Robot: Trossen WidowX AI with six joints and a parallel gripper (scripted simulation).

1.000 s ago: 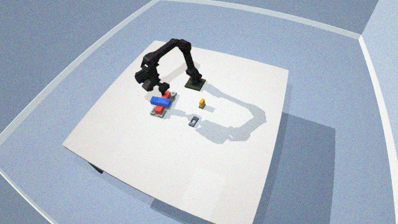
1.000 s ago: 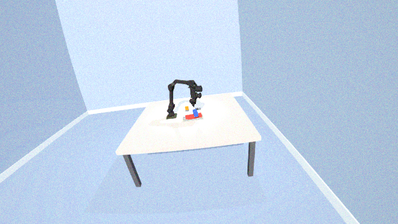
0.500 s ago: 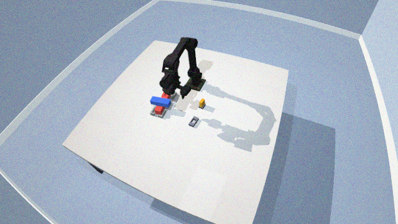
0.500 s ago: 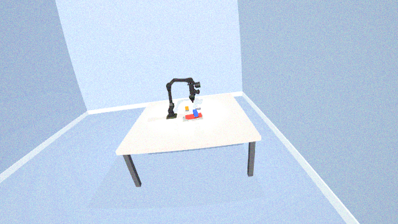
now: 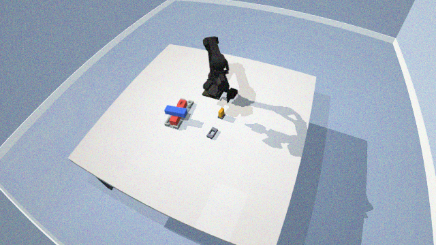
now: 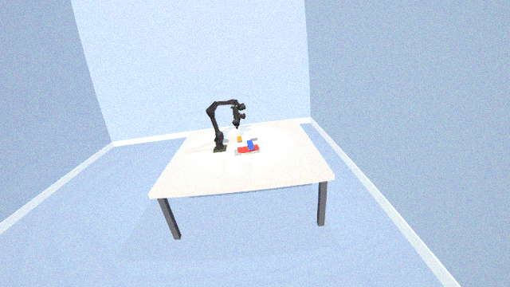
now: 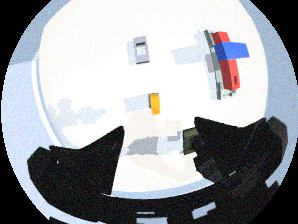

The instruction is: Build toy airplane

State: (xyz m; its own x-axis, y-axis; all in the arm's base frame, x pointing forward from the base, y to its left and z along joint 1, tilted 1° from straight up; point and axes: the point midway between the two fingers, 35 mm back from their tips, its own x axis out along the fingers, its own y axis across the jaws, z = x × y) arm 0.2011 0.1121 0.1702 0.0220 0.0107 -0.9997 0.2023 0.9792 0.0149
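Open, empty pincer (image 5: 232, 94) (image 6: 237, 127) (image 7: 159, 125) above the table, 1 orange fin (image 5: 221, 112) (image 6: 239, 139) (image 7: 155, 103) upright below.

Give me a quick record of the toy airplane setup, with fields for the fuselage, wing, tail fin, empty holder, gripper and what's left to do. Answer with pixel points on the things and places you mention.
fuselage: red block (image 5: 174, 120) (image 6: 242, 150) (image 7: 229, 72), lying in the grey jig (image 5: 191, 103) (image 7: 219, 92)
wing: blue bar (image 5: 176, 111) (image 6: 250, 144) (image 7: 232, 50), across the top of the fuselage
tail fin: orange piece (image 5: 221, 112) (image 6: 239, 139) (image 7: 155, 103), standing apart from the fuselage
empty holder: grey, with a rectangular opening (image 5: 209, 135) (image 7: 142, 61)
gripper: open, holding nothing (image 7: 159, 124)
left to do: fit the tail fin into the socket near the fuselage's tail, then move clear
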